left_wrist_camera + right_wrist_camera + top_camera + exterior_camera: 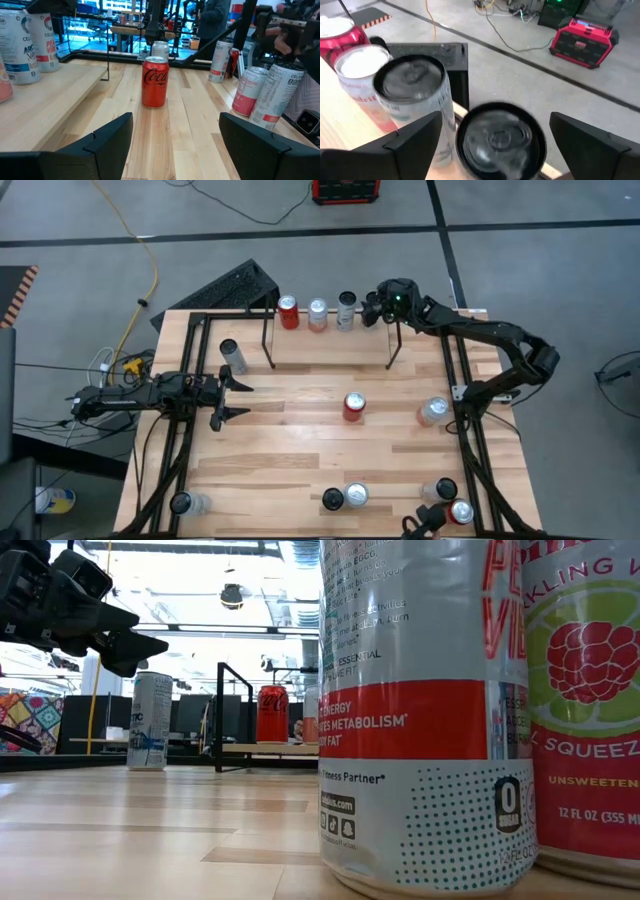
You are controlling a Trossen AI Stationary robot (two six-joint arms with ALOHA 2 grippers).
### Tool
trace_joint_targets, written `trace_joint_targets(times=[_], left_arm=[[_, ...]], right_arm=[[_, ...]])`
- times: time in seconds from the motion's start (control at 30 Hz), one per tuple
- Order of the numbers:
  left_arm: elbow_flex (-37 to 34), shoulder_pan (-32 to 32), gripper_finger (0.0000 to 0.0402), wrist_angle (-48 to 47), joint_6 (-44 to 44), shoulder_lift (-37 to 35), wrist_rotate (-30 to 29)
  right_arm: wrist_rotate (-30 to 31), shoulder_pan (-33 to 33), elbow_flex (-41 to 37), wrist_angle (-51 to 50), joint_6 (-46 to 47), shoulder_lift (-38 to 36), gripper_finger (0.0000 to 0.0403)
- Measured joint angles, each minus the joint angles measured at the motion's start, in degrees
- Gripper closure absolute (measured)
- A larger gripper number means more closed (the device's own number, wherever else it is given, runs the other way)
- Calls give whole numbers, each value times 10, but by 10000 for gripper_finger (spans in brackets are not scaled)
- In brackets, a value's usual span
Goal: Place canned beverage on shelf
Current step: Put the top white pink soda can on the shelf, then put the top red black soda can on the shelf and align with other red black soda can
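upright dark-lidded can (499, 137) between right gripper (492, 145) fingers.

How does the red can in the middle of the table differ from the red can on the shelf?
The middle red can stands alone on the table; the shelf's red can stands beside two silver cans. The left gripper faces the middle one; the right gripper is at the shelf. Both are upright.

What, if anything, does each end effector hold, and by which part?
Nothing is held. The right end effector is open around the top of a dark-lidded can at the shelf, not closed on it. The left end effector is open and empty.
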Motion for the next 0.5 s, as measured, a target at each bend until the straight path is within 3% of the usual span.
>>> trace_joint_targets(times=[0.23,0.5], left_arm=[[0,0,120,0,0,0,0],[0,0,120,0,0,0,0]], right_arm=[[2,7,90,-68,-24,-1,10],[2,66,235,-266,-17,-1,6]])
